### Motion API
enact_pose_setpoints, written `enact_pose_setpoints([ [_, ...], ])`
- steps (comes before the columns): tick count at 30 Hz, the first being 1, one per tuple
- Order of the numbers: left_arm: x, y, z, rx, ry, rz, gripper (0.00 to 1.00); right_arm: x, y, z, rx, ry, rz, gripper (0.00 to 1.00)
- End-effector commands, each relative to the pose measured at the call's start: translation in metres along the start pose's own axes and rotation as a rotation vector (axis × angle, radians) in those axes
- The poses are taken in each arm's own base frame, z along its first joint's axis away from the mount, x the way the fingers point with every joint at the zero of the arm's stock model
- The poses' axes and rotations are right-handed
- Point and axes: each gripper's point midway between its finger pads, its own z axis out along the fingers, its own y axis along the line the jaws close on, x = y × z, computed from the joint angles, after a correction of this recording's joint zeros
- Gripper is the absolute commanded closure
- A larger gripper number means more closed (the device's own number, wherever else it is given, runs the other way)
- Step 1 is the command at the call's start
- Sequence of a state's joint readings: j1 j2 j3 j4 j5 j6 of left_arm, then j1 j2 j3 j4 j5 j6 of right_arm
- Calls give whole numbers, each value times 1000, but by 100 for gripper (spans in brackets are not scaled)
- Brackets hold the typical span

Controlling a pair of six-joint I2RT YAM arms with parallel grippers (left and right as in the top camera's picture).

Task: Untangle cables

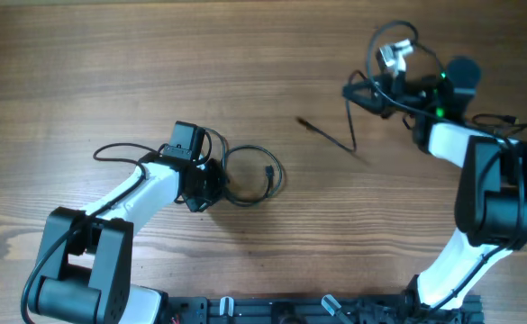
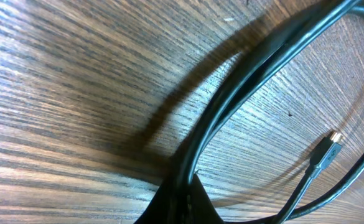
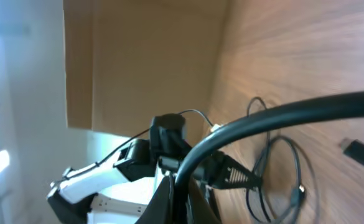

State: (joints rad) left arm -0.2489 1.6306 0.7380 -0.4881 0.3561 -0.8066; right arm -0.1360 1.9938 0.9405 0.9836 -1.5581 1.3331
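Near the front edge of the surface, toward its left side, the left end effector (image 1: pixel 199 193) is clenched on a looped cable (image 2: pixel 244 93). The left wrist view shows two black strands running side by side out of the pinch. They curve into a ring that lies flat on the wood, with a silver-tipped plug (image 2: pixel 330 148) resting inside the ring. Further back, around the middle of the surface, a loose plug end (image 1: pixel 304 120) trails from a thin cord. That cord rises toward the far right corner, where the right end effector (image 1: pixel 371 90) is also clenched, grasping the lifted cable (image 3: pixel 281 115) above the wood.

The step in hand appears to be the pull-apart, with each arm holding one of the cables and the two bundles well apart. Whether the ring by the left arm is one cord or two wound together cannot be told from these views. The next move likely calls for holding the ring still while the right arm carries its cord clear. The pull should be slow enough that the plug does not snag on a strand.
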Motion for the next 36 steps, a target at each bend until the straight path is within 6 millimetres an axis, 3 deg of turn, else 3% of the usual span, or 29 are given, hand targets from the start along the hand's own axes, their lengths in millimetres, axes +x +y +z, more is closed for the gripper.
enact_pose_setpoints([
  [1, -4, 51, 14, -197, -56, -47, 96, 7, -40, -19, 52, -128, -16, 96],
  [7, -5, 51, 14, -196, -56, -46, 96, 9, -124, -48, 348, -371, 107, 95],
  [13, -7, 50, 14, -192, -65, -43, 96, 29, -173, -67, 590, -409, 217, 96],
  [17, -7, 50, 14, -194, -68, -43, 96, 37, -188, -76, 672, -431, 292, 96],
  [19, -7, 50, 14, -195, -67, -43, 96, 39, -184, -75, 647, -449, 397, 96],
  [21, -7, 51, 14, -198, -71, -43, 96, 25, -158, -68, 580, -426, 358, 95],
  [24, -8, 51, 14, -199, -73, -42, 96, 6, -121, -74, 640, -429, 271, 95],
  [28, -8, 51, 14, -199, -73, -42, 96, -10, -92, -119, 971, -511, 175, 95],
  [32, -9, 49, 14, -193, -78, -40, 96, -14, -44, -202, 1487, -584, 156, 96],
  [36, -9, 49, 14, -191, -79, -40, 96, -13, -45, -205, 1510, -587, 165, 93],
])
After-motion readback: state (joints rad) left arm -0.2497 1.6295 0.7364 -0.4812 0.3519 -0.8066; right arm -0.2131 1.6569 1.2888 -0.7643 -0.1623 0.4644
